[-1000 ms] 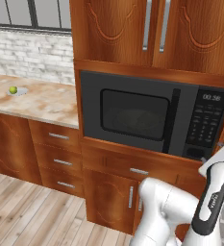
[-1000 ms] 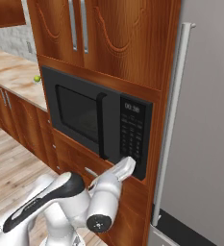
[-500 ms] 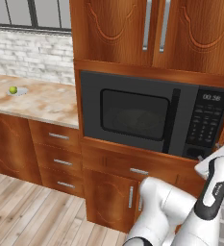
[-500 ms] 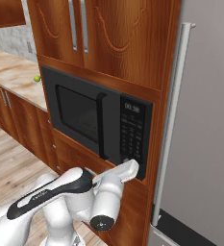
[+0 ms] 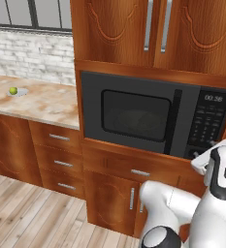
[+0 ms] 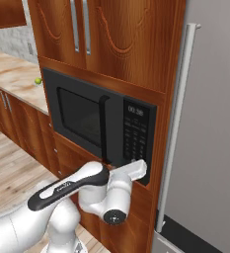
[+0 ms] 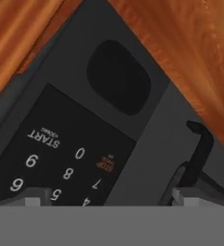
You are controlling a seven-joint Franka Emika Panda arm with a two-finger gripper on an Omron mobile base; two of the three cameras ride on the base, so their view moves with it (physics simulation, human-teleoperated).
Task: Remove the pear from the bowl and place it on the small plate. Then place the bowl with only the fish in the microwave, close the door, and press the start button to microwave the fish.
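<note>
The black microwave stands with its door shut, so the bowl and the fish are hidden behind the dark window. On the small plate, far left on the counter, lies the yellow-green pear, also seen as the pear from the other side. My gripper is at the bottom of the control panel, but the gripper is still a little way in front of it. In the hand view the gripper is open, the dark door handle at the right, the START key close by.
Brown wooden cabinet doors hang above the microwave, with drawers below and left. The marble counter runs left under a brick wall. A tall grey fridge stands just right of the microwave.
The hand has edged in towards the lower end of the control panel while the forearm has swung round behind it. The door, pear and plate are unmoved.
</note>
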